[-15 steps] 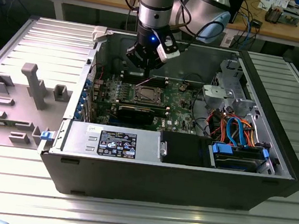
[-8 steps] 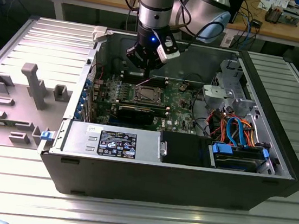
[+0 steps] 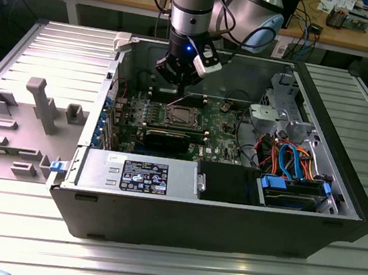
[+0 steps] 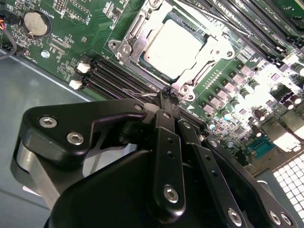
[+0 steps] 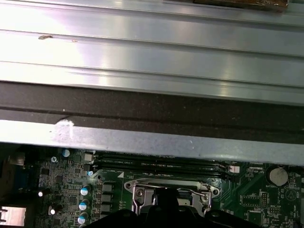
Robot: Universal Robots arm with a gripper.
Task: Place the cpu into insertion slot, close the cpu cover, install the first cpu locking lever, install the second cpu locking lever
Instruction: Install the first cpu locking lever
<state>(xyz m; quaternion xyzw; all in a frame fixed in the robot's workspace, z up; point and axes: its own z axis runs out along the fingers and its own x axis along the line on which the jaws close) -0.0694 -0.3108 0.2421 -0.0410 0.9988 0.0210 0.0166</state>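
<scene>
— What was hidden? — The socket's near edge, behind the jaws in the first wrist view.
— And the cpu (image 4: 173, 45)? — Seated in the insertion slot (image 4: 124, 50), cpu cover (image 4: 216, 47) down; the gripper (image 4: 167, 97) hung at its corner, jaws clenched together on nothing.

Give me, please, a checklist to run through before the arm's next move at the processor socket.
1. Chip seated flat in the socket: ok.
2. Cover folded down around the chip: ok.
3. Gripper positioned at the socket's corner: ok.
4. Locking lever latched: not ok; in the exterior view it slants up from the socket toward the gripper.
5. Other lever latched: cannot tell.
</scene>
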